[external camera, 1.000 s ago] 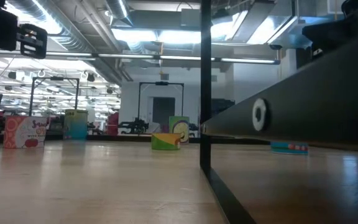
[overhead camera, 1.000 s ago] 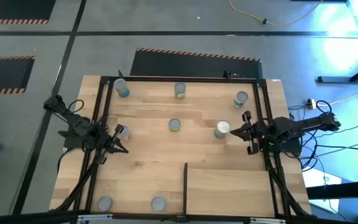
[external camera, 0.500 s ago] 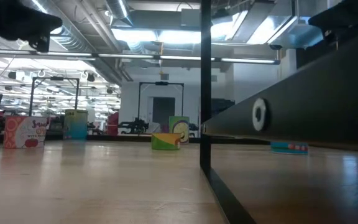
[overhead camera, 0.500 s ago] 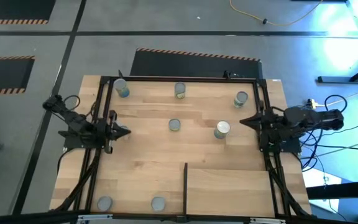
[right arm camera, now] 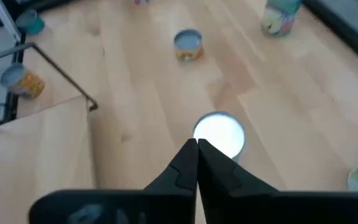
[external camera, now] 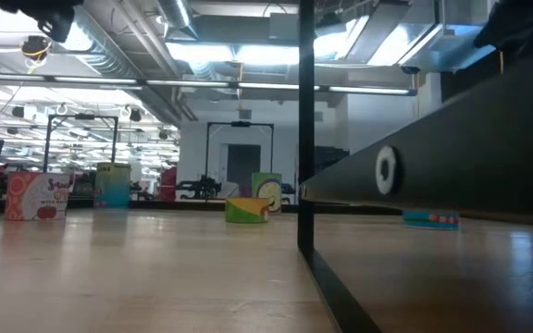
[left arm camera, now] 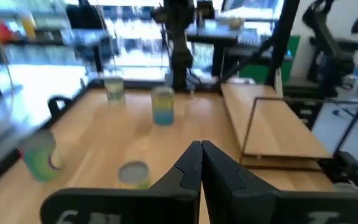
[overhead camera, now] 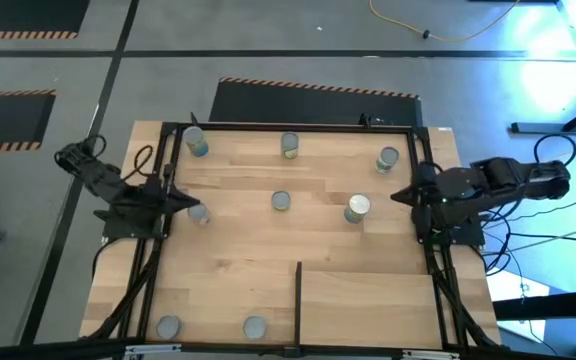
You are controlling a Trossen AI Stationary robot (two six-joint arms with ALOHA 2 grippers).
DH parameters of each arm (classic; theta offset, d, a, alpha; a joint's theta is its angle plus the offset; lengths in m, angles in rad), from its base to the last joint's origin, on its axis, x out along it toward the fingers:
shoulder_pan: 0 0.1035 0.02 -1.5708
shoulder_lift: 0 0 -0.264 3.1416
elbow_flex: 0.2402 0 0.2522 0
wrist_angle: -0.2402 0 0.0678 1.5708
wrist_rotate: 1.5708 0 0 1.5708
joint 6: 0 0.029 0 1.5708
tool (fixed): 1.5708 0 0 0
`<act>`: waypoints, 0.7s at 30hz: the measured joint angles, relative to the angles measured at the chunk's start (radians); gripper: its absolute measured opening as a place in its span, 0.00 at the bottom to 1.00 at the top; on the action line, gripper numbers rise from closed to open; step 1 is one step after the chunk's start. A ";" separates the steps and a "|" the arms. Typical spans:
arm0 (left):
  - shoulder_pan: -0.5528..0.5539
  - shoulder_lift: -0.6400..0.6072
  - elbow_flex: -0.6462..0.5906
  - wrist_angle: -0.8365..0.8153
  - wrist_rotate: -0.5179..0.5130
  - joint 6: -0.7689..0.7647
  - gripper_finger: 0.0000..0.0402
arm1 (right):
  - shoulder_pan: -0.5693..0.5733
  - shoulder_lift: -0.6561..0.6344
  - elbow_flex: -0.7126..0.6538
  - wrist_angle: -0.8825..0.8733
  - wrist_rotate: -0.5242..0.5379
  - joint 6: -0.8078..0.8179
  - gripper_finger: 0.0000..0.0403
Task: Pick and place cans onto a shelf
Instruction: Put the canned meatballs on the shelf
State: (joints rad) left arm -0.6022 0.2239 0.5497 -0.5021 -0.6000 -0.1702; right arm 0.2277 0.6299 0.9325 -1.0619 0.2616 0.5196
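— The right tool is seen pressed together and empty at the counter's right edge; the white-topped can stands upright just ahead of it, nearer this arm.

— The left tool is likewise closed. The shelf lies bare, every can placed elsewhere.

I can make out only parts of words, no brands or numbers anywhere. The far box at my table's left edge carries print, but it is too blurred to read in full.
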 joint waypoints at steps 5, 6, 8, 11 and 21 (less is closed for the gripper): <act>0.000 0.157 0.139 -0.192 0.038 -0.201 0.00 | 0.000 0.076 0.101 -0.061 -0.020 0.110 0.02; 0.000 0.188 0.167 -0.231 0.050 -0.246 0.00 | 0.000 0.087 0.117 -0.064 -0.020 0.142 0.02; 0.000 0.247 0.223 -0.283 0.085 -0.320 0.00 | 0.000 0.105 0.143 -0.065 -0.020 0.197 0.02; 0.000 0.310 0.290 -0.340 0.131 -0.367 0.00 | 0.000 0.121 0.159 -0.061 -0.018 0.208 0.02; 0.000 0.339 0.324 -0.185 0.136 -0.299 0.00 | 0.000 0.142 0.159 -0.058 -0.020 0.209 0.02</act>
State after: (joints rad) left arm -0.6025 0.5629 0.8738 -0.6872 -0.4636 -0.4690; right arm 0.2279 0.7719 1.0916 -1.1194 0.2411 0.7288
